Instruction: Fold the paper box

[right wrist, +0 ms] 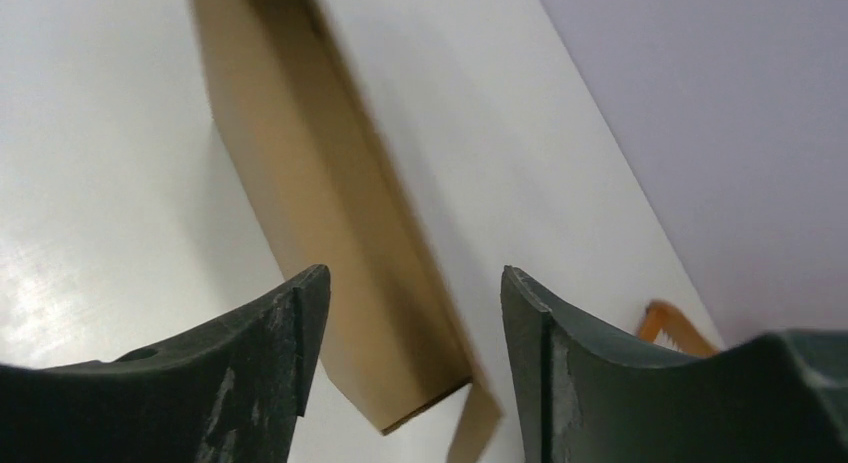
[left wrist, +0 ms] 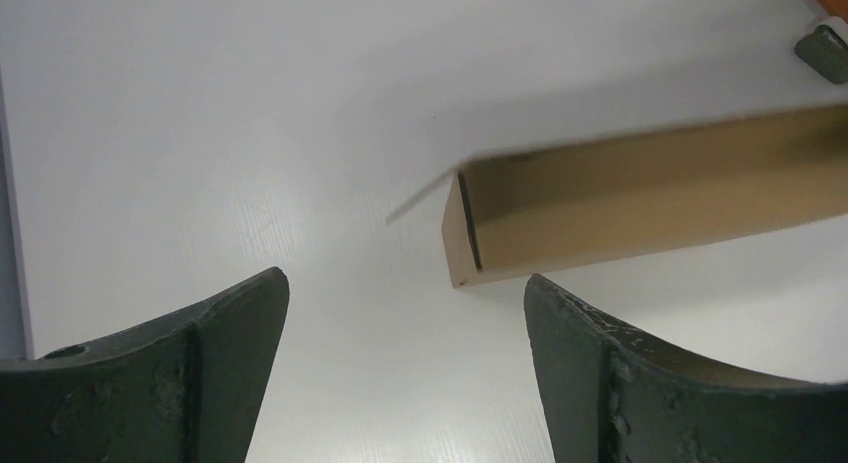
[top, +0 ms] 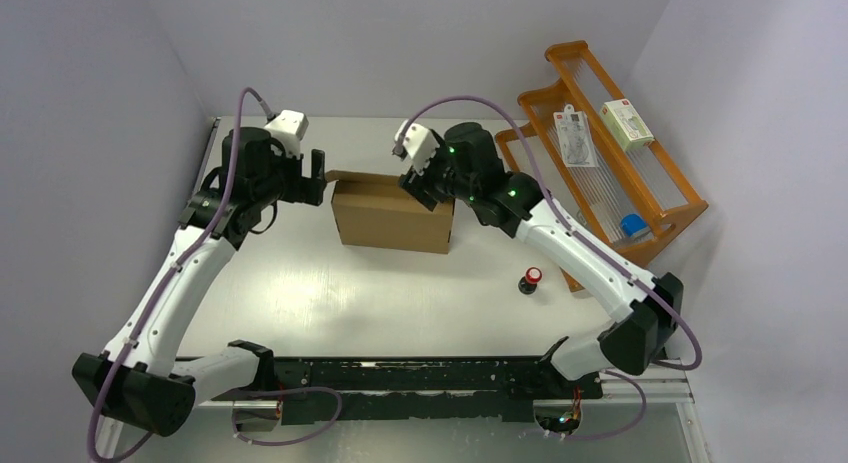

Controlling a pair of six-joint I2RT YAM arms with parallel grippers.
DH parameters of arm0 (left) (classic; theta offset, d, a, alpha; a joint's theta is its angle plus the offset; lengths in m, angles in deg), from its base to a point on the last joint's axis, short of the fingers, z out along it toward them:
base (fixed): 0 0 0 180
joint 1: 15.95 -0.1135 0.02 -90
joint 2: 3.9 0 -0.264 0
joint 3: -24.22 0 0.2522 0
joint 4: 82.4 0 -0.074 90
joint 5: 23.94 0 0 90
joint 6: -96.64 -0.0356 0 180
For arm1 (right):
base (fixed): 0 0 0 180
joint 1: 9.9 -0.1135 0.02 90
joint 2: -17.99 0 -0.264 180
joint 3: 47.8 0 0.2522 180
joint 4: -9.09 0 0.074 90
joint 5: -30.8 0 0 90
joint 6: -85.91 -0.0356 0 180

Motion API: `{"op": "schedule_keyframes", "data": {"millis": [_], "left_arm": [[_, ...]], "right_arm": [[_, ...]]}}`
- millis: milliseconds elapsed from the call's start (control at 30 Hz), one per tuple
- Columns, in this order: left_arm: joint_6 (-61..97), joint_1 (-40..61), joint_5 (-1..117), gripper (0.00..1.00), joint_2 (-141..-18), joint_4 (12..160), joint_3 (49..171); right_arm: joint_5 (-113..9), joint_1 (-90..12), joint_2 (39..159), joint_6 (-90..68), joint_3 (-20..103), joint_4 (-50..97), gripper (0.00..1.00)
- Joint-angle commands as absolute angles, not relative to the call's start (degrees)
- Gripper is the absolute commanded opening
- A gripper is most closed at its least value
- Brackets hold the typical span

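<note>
Paper box [top: 392, 215] on table [top: 330, 293], left claw [left wrist: 405, 278] agape beside it and right claw [right wrist: 415, 271] agape over it

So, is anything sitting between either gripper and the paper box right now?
Nothing visible does. The left gripper, jaws open, faces one end of the paper box across bare table; the right gripper is over the right part of the box. The red-capped item stands nearer the arm bases, clear of both paths.
</note>
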State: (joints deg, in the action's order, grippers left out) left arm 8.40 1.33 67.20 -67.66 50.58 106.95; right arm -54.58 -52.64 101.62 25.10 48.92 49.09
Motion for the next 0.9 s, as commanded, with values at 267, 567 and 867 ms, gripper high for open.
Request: {"op": "schedule_keyframes", "data": {"millis": [267,567,867], "left_arm": [[4.0,0.7,65.9,0.91,-75.6,49.8,112.1],[3.0,0.5,67.5,0.86,-80.5,48.3,114.2],[2.4,0.5,66.6,0.80,-83.4,47.5,116.9]], "right_arm": [[-65.2,-45.9,91.9,3.5,38.7,47.3,0.67],[-62.0,-41.7,92.2,0.4,34.6,46.2,0.56],[-60.3,-41.4,93.3,0.3,34.0,46.1,0.39]]}}
